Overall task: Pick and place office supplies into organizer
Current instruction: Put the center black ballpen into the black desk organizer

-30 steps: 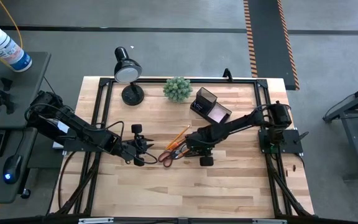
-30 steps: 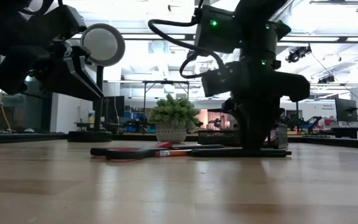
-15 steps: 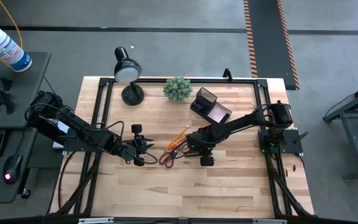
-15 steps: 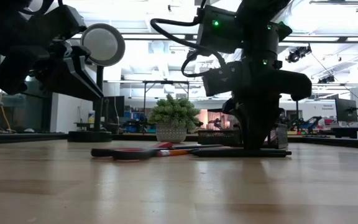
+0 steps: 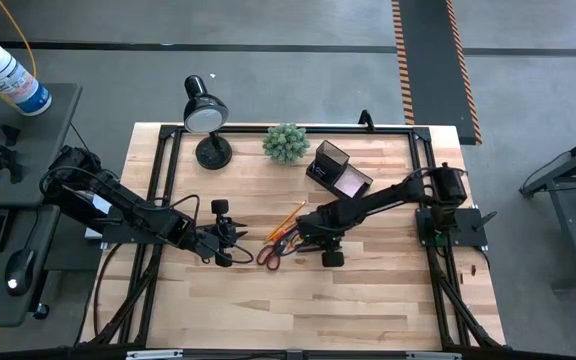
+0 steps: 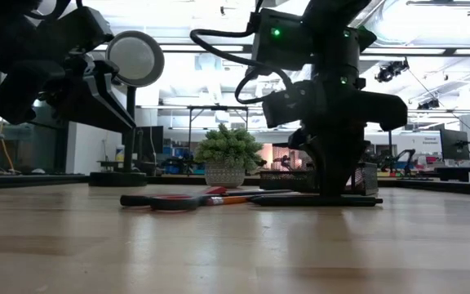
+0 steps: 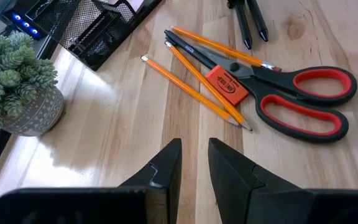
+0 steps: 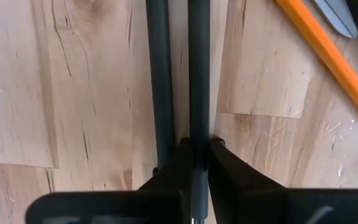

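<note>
Two dark pens (image 8: 158,74) lie side by side on the table. My right gripper (image 8: 198,152) stands over them, pointing down, shut on the one pen (image 5: 320,243). Next to them lie red-and-black-handled scissors (image 7: 303,99), thin orange pencils (image 7: 191,87) and an orange eraser (image 7: 227,85). My left gripper (image 7: 194,155) hovers left of the scissors (image 5: 271,252), fingers a narrow gap apart, holding nothing. The dark organizer (image 5: 333,168) stands near the far edge; a pink pad (image 5: 351,181) lies in its tray. My right gripper pinches one of the two dark pens on its barrel (image 8: 199,118) between its two fingers, coming from above and pointing down. One finger (image 8: 178,158) stands in the slit between the two pens. The pen lies flat on the table (image 6: 317,200).
A green plant ball in a pot (image 5: 286,143) and a black desk lamp (image 5: 206,118) stand along the far edge, left of the organizer. Black frame rails (image 5: 158,200) run along the table's sides. Bare wood (image 5: 298,310) lies toward the near edge.
</note>
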Robot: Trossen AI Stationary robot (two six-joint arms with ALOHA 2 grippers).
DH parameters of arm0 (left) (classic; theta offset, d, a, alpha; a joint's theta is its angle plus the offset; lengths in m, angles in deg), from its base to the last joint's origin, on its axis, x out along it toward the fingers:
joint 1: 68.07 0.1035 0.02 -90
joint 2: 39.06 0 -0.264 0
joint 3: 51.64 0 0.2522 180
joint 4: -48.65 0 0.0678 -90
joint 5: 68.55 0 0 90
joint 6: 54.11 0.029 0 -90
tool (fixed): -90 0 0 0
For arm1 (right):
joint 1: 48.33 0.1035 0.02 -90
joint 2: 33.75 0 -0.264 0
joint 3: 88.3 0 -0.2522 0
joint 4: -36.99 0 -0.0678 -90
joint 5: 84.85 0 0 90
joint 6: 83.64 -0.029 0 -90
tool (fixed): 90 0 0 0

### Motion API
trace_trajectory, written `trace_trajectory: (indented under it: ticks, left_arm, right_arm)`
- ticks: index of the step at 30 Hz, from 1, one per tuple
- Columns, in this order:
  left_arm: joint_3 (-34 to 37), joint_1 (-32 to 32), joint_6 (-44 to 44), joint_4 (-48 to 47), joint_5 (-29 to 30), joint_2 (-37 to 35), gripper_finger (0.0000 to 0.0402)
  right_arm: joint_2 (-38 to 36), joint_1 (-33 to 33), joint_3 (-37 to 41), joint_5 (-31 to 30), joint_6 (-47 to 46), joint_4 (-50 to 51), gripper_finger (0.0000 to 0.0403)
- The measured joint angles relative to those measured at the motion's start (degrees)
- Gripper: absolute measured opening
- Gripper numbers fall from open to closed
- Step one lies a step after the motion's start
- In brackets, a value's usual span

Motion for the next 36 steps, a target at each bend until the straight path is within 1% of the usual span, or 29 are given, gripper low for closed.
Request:
trace_trajectory:
  ticks: [7,13,19,24,30,33,36]
  left_arm:
    - [0.0,0.0,0.0,-0.47,0.0,0.0,0.0067]
    - [0.0,0.0,0.0,-0.48,0.0,0.0,0.0067]
    - [0.0,0.0,0.0,-0.46,0.0,0.0,0.0067]
    - [0.0,0.0,0.0,-0.46,0.0,0.01,0.0067]
    - [0.0,0.0,0.0,-0.44,0.0,0.0,0.0067]
    - [0.0,0.0,0.0,-0.42,0.0,0.0,0.0067]
    - [0.0,0.01,-0.01,-0.39,0.0,0.0,0.0067]
  right_arm:
    - [0.17,0.04,-2.17,-0.66,0.97,4.07,0.0031]
    - [0.13,0.04,-2.22,-0.7,1.1,5.25,0.0021]
    - [0.03,0.04,-2.29,-0.92,1.55,5.24,0.0025]
    - [-1.55,0.03,-2.33,-1.44,2.29,6.26,0.002]
    - [-7.1,-0.12,-2.4,-5.7,2.33,9.28,0.0022]
    - [-10.3,-0.62,-2.44,-9.55,2.33,11.61,0.0021]
    - [-13.3,-1.29,-2.46,-14.86,2.39,13.43,0.0021]
